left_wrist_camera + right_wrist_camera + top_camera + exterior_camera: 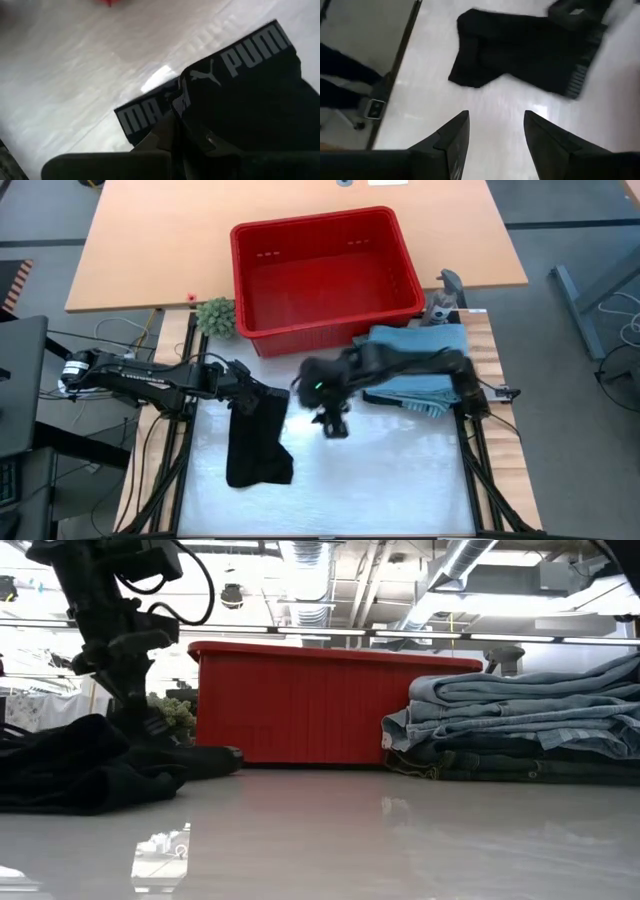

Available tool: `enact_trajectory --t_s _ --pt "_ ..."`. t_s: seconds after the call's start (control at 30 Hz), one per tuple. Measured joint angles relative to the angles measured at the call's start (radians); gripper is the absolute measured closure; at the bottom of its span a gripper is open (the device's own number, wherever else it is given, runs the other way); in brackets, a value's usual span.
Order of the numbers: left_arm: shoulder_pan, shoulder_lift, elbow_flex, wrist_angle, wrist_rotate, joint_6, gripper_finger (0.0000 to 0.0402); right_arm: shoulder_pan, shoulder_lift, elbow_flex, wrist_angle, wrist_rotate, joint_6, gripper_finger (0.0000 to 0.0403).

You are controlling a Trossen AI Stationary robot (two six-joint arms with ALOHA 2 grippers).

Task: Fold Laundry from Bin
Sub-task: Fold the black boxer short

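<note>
We found the left arm stretched low across the white surface (pixel 390 470) from the left, its left pincer (pixel 243 392) pinched tight on the waistband of a black cloth garment (pixel 258 445), which hung from it onto the surface. The right arm reached in from the right, bent at the elbow, its right pincer (pixel 333 425) pointing down over mid-surface, fingers spread and holding nothing. The large red slotted plastic bin (pixel 325 275) stood behind; folded light blue denim pieces (pixel 415 365) were stacked beside it.
</note>
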Motion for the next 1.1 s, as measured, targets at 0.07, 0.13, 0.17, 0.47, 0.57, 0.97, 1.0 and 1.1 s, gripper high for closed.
enact_trajectory --t_s 0.07,0.13,0.17,0.47,0.57,0.97,1.0,1.1 --pt "0.0 -0.001 0.0 -0.01 0.011 0.0 0.0401 0.009 0.068 0.0 0.073 -0.001 -0.024 0.0192" --pt "0.0 -0.007 0.0 -0.028 0.016 -0.005 0.0401 0.018 0.14 0.0 0.13 -0.044 -0.037 0.0198" --pt "0.0 -0.008 0.0 -0.037 0.015 -0.007 0.0401 0.02 0.175 0.0 0.157 -0.085 -0.043 0.0203" --pt "0.0 -0.007 0.0 -0.094 0.015 0.018 0.0401 0.044 0.406 -0.002 0.3 -0.225 -0.104 0.0378" --pt "0.0 -0.007 0.0 -0.094 0.015 0.019 0.0401 0.046 0.436 -0.002 0.356 -0.141 -0.098 0.0384" --pt "0.0 -0.007 0.0 -0.095 0.015 0.028 0.0401 0.055 0.49 -0.002 0.463 -0.028 -0.037 0.0387" --pt "0.0 -0.007 0.0 -0.094 0.014 0.028 0.0401 0.059 0.493 -0.003 0.469 -0.023 -0.041 0.0387" --pt "0.0 -0.007 0.0 -0.095 0.007 0.034 0.0401 0.071 0.503 0.001 0.491 -0.01 -0.045 0.0387"
